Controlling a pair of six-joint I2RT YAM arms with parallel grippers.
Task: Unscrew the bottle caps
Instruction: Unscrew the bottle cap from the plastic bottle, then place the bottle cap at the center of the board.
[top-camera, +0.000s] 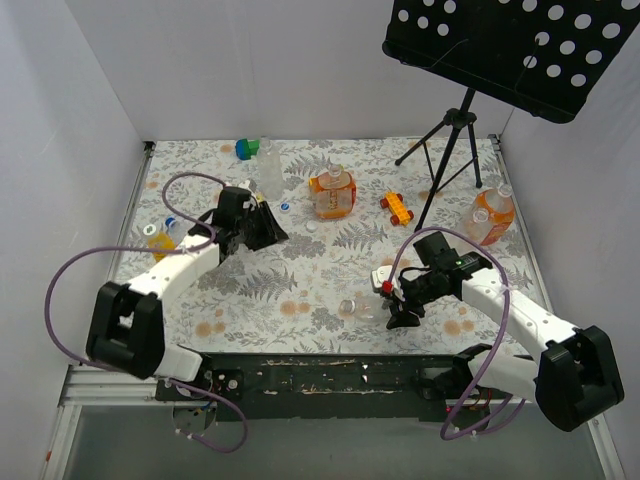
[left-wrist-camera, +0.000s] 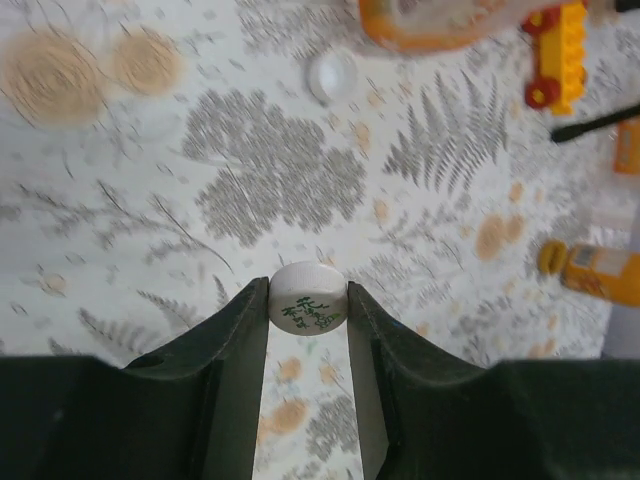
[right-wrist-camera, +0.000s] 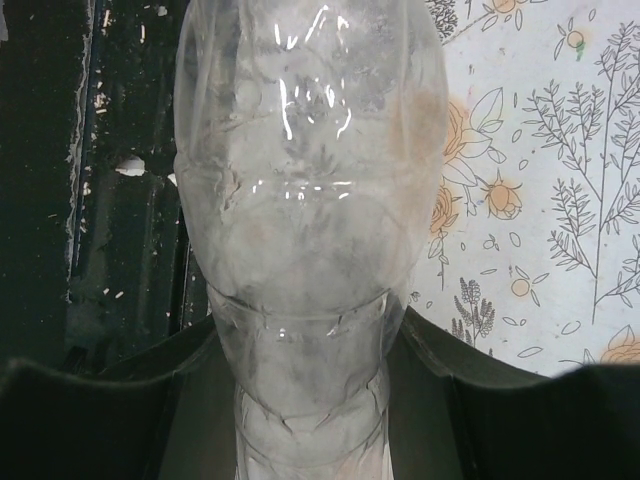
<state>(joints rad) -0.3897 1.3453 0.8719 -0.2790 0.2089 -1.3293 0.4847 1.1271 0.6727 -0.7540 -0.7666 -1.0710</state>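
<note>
A toy car (top-camera: 396, 207) lies right of a squat bottle (top-camera: 332, 195); a block (top-camera: 246, 149) sits behind, leftward.

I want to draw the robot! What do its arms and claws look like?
The left arm and right arm are white tubes with chunky black joints. A thin purple cable loops along each. The left gripper and right gripper are black, with two flat wedge-shaped fingers.

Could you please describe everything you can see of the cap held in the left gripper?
The cap is small, round, off-white and plastic-looking, with green printing on the side facing the wrist camera. It sits pinched between the left gripper's two black fingers, touching both, with no bottle attached. It does not touch the patterned table cover.
</note>
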